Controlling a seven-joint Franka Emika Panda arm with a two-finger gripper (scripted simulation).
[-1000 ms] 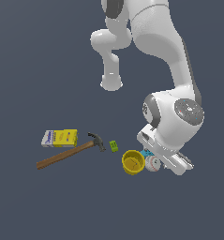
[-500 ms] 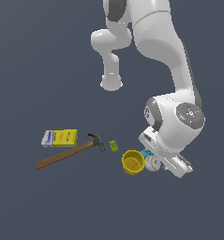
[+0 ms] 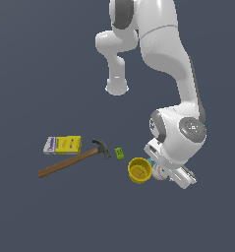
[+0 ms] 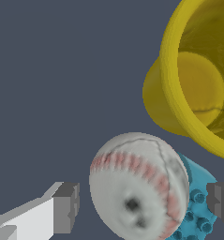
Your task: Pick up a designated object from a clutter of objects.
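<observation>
The white baseball (image 4: 139, 185) with red stitching lies on the floor, touching a teal block (image 4: 197, 206) and close beside the yellow cup (image 4: 193, 84). My gripper (image 4: 144, 202) is open and low around the ball. One grey fingertip (image 4: 66, 206) stands on each side, and small gaps separate both from the ball. In the exterior view the baseball (image 3: 160, 172) shows just under my hand, on the exterior view's right of the yellow cup (image 3: 138, 170). My gripper (image 3: 163, 174) is visible there below the wrist.
A wooden-handled hammer (image 3: 72, 160), a yellow-and-white box (image 3: 63, 144) and a small green block (image 3: 119, 153) lie on the exterior view's left of the cup. The arm's base (image 3: 117, 86) stands behind them.
The wrist has sunk a little toward the baseball. None of the objects has moved.
</observation>
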